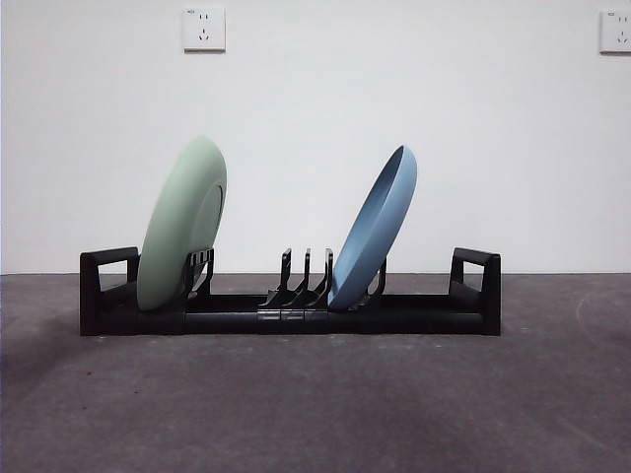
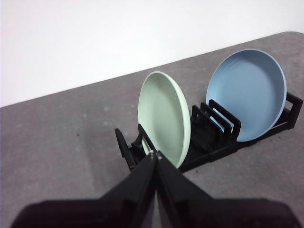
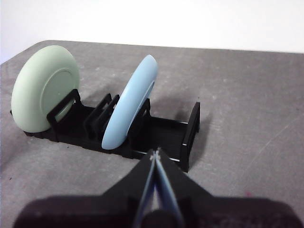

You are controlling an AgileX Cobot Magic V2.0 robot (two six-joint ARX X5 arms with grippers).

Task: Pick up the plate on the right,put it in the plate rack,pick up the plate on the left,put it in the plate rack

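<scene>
While both plates sit in the plate rack [image 1: 335,317], neither arm shows in the front view. Green plate [image 1: 182,225] stands in the slots near one looped end, leaning toward the rack's middle against an upright divider. Blue plate [image 1: 375,229] stands in slots past the middle, leaning the same way, its lower edge down in the rack base. Three bare dividers [image 1: 306,276] stand between the two plates; plates are well apart, not touching.

Left gripper [image 2: 156,154]: jaws pressed together, nothing between them, held off the table short of the rack, with the green plate's near end of the rack closest. Right gripper [image 3: 156,154]: jaws pressed together, holding nothing, held off the table beside the rack's other end handle [image 3: 191,129], the blue plate nearest.

Surroundings: grey mottled table [image 1: 315,404], white wall [image 1: 315,99] behind, two wall sockets [image 1: 203,29] high on it. Nothing else lies on the table near the rack.
</scene>
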